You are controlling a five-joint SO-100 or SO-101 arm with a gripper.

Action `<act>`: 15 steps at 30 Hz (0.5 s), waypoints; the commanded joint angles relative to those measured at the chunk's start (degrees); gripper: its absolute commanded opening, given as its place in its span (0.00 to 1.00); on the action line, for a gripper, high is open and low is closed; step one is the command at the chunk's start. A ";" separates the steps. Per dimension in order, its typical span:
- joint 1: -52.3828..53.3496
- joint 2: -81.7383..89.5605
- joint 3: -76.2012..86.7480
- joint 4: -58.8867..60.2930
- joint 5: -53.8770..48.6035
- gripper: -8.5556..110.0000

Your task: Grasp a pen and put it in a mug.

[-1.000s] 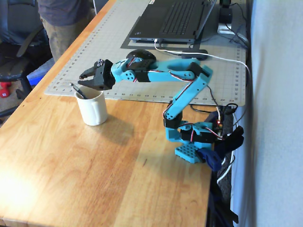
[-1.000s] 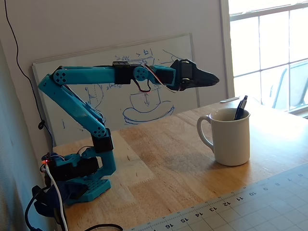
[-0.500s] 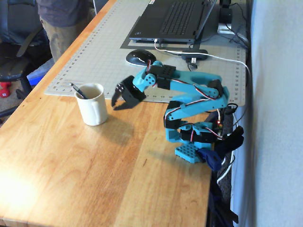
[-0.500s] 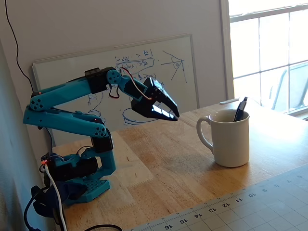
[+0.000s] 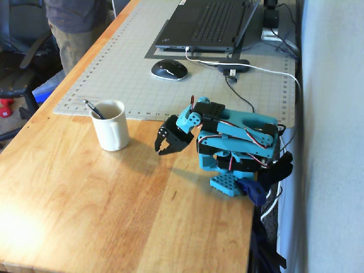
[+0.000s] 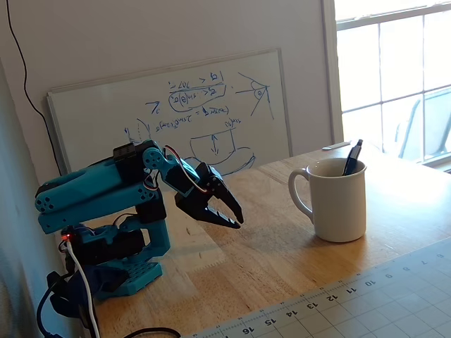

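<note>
- The pen (image 5: 94, 109) (image 6: 351, 157) stands tilted inside the mug (image 5: 111, 126) (image 6: 337, 201), its upper end leaning on the rim and poking out above it.
- The mug sits upright on the wooden table (image 5: 85, 205) (image 6: 282, 260), well apart from the jaws; in a fixed view its handle (image 6: 297, 195) faces the arm.
- The gripper (image 5: 165, 147) (image 6: 236, 220) hangs just above the tabletop, tips angled down towards the wood, and holds nothing. Its jaws stand slightly parted, with a narrow gap showing between the dark fingers.
- The blue arm (image 5: 236, 133) (image 6: 99, 193) is folded low over its base (image 5: 230, 182) (image 6: 120, 271), which sits at the table's edge behind the jaws.
- Nothing lies on the bare wood between the jaws and the mug.
- Beyond the jaws and the mug, a grey cutting mat (image 5: 131, 74) with ruled edges covers the far part of the table; in a fixed view its corner (image 6: 380, 303) lies in front of the jaws.
- On the mat rest a black mouse (image 5: 169, 70) and a laptop (image 5: 207, 25), with a white cable (image 5: 267, 71) running past them.
- A whiteboard (image 6: 176, 113) with blue writing leans on the wall behind the arm, and a window (image 6: 394, 70) lies past the mug.
- A person (image 5: 77, 25) stands by the table's far corner, beside a chair (image 5: 17, 57).
</note>
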 commanded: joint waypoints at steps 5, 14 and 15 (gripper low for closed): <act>0.26 4.22 -0.97 10.99 -0.70 0.09; 0.44 4.13 -0.97 12.13 -0.62 0.09; 0.62 4.13 -0.97 12.13 -0.62 0.09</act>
